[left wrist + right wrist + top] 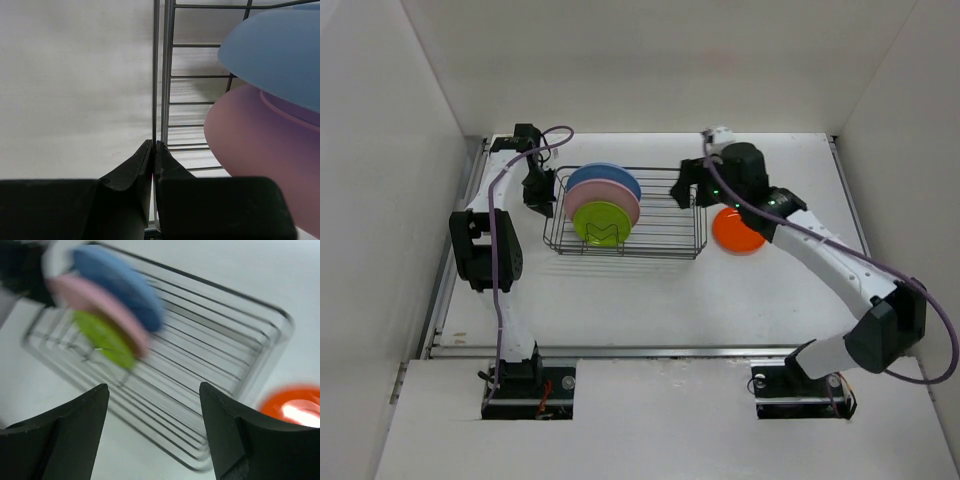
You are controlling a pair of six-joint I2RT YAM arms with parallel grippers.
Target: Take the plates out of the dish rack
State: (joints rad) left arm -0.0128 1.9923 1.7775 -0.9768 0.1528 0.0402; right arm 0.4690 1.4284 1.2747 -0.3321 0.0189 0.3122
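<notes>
The dark wire dish rack (665, 252) stands mid-table. Three plates stand on edge in its left half: light blue (605, 178) at the back, pink (612, 203), lime green (600, 222) in front. The orange plate (738, 232) lies flat on the table right of the rack. My left gripper (540, 196) is shut on the rack's left rim wire (155, 100); the blue (280, 55) and pink (255, 145) plates are beside it. My right gripper (688, 187) is open and empty above the rack's right end (225, 335). Its blurred wrist view shows the blue (120, 282), pink (95, 302), green (102, 337) and orange (295, 407) plates.
White walls enclose the table on the left, back and right. The right half of the rack holds no plates. The orange plate sits close to the rack's right side, under my right arm.
</notes>
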